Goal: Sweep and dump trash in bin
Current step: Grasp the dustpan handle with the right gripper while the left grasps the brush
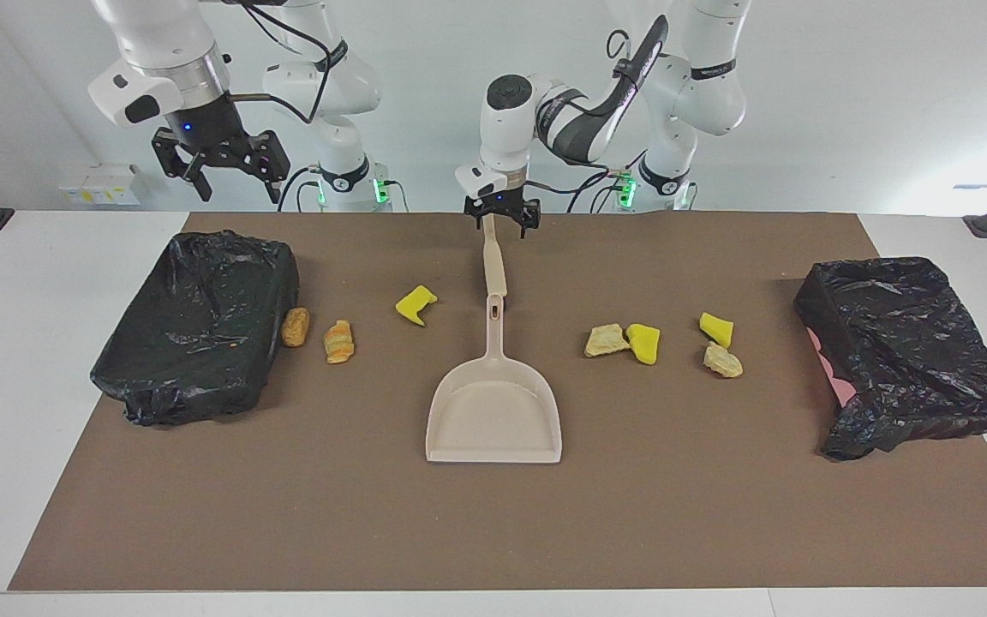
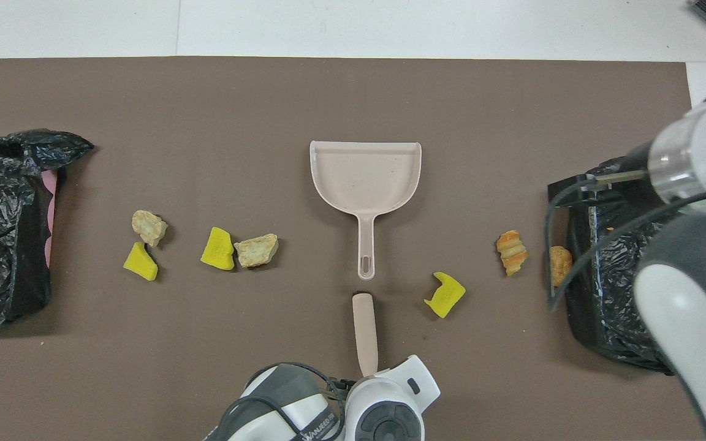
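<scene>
Several pieces of trash lie in a row across the brown mat: a yellow sponge wedge, two bread-like pieces beside a black-bagged bin, and stone-like lumps with yellow wedges toward the left arm's end. A beige dustpan lies mid-mat, empty. In line with its handle lies a long beige brush. My left gripper is open, low over the brush's thin end, a finger on each side. My right gripper hangs open, high over the mat's edge by the bin.
A second black-bagged bin, pink showing at its side, sits at the left arm's end of the mat. In the overhead view the right arm covers part of the other bin. White tabletop surrounds the mat.
</scene>
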Robot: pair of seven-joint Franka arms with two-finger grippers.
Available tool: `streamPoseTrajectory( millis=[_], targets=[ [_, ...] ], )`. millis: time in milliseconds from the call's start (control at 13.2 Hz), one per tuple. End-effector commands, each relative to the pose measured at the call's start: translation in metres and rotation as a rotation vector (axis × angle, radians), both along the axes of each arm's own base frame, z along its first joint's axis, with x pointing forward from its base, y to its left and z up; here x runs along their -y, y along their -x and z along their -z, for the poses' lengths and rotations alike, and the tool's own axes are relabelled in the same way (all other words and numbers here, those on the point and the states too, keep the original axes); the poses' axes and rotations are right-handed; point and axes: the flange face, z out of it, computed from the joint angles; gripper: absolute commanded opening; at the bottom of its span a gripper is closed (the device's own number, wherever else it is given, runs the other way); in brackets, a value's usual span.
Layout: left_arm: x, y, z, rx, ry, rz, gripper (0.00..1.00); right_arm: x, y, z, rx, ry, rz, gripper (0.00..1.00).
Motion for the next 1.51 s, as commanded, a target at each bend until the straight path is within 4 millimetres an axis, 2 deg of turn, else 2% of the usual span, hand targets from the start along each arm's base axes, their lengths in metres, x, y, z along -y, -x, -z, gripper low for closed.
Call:
streamPoseTrajectory(
  millis=[0, 76, 151, 227, 378, 530, 681, 832, 1135, 1362, 1437],
  targets=[
    [-0.001, 0.001, 0.011, 0.004, 0.000, -0.058, 0.95, -0.068, -0.018, 0.045, 0.002, -0.047, 0.025, 1.00],
    [0.000, 0.002, 0.014, 0.000, -0.008, -0.078, 0.74, -0.098, -0.021, 0.060, 0.008, -0.057, 0.021, 1.00],
    [0.001, 0.006, 0.014, -0.003, -0.014, -0.068, 0.40, -0.124, -0.022, 0.078, -0.003, -0.058, 0.017, 1.00],
    [0.000, 0.006, 0.014, -0.006, -0.019, -0.068, 0.00, -0.147, -0.024, 0.097, -0.006, -0.062, 0.015, 1.00],
    [-0.004, 0.000, 0.006, -0.004, -0.015, -0.103, 0.00, -0.172, -0.029, 0.125, 0.005, -0.073, 0.024, 1.00],
    [-0.010, 0.001, 0.001, -0.016, -0.042, -0.164, 0.00, -0.210, -0.022, 0.162, -0.012, -0.072, 0.009, 1.00],
    [-0.031, -0.008, 0.003, -0.018, -0.051, -0.218, 0.00, -0.225, -0.010, 0.204, -0.049, -0.051, -0.005, 1.00],
    [-0.061, -0.025, -0.004, -0.020, -0.053, -0.248, 0.00, -0.229, 0.002, 0.230, -0.048, -0.052, -0.018, 1.00],
    [-0.108, -0.039, 0.004, -0.027, -0.063, -0.265, 0.00, -0.227, 0.020, 0.259, -0.069, -0.042, -0.045, 1.00],
    [-0.139, -0.066, 0.002, -0.034, -0.060, -0.295, 0.00, -0.226, 0.027, 0.261, -0.080, -0.037, -0.048, 1.00],
    [-0.148, -0.074, 0.001, -0.035, -0.058, -0.308, 0.00, -0.226, 0.027, 0.261, -0.082, -0.036, -0.048, 0.96]
  ],
)
